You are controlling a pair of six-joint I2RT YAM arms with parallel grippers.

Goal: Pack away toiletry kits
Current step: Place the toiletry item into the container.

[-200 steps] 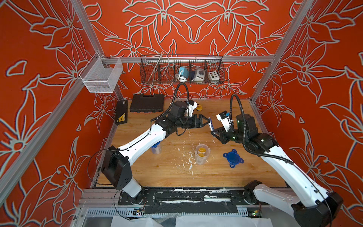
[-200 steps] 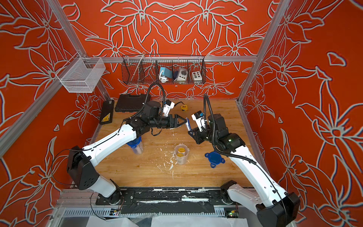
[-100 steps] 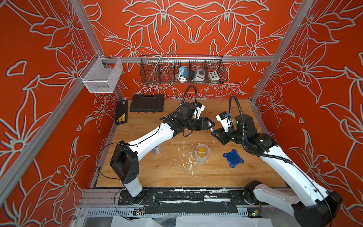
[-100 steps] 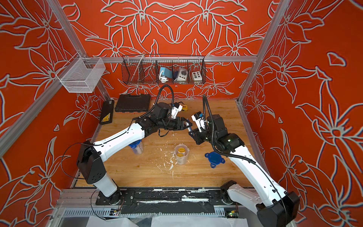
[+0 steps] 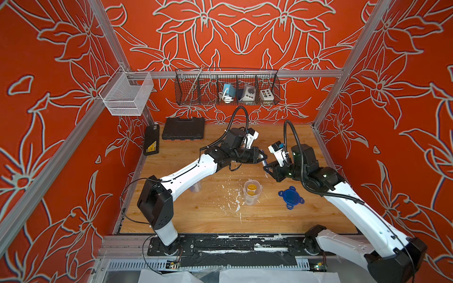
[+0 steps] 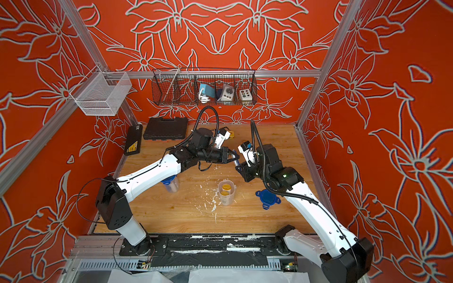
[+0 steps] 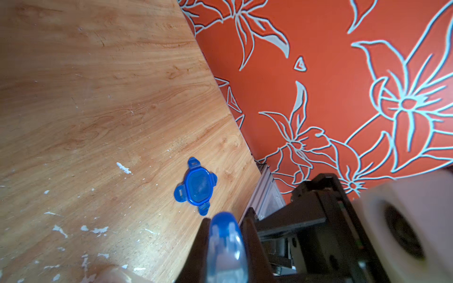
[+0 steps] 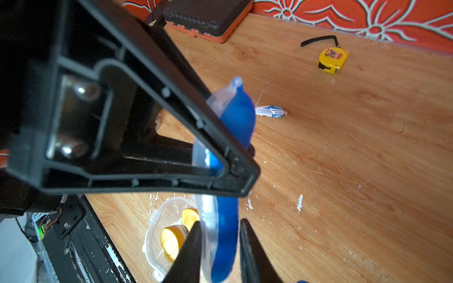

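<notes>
Both top views: left tool (image 5: 262, 156) & right tool (image 5: 266, 169) meet above desk (image 5: 196, 215), blue toothbrush (image 6: 235, 159) btwn them.
Left wrist: left tool (image 7: 225, 257) clamped on toothbrush (image 7: 225, 240).
Right wrist: right tool (image 8: 219, 223) narrow, jaws loose round toothbrush (image 8: 237, 115), thin gap one side; cup (image 8: 157, 215) on desk beneath.

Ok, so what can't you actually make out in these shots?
- Lidded cup: both top views, left arm covers most; contents unseen.
- Toothpaste tube: right wrist view, print too small.
- Right tool around toothbrush: right wrist view, close-up blur; grip unclear.
- Toothbrush: both top views, too small for detail.
</notes>
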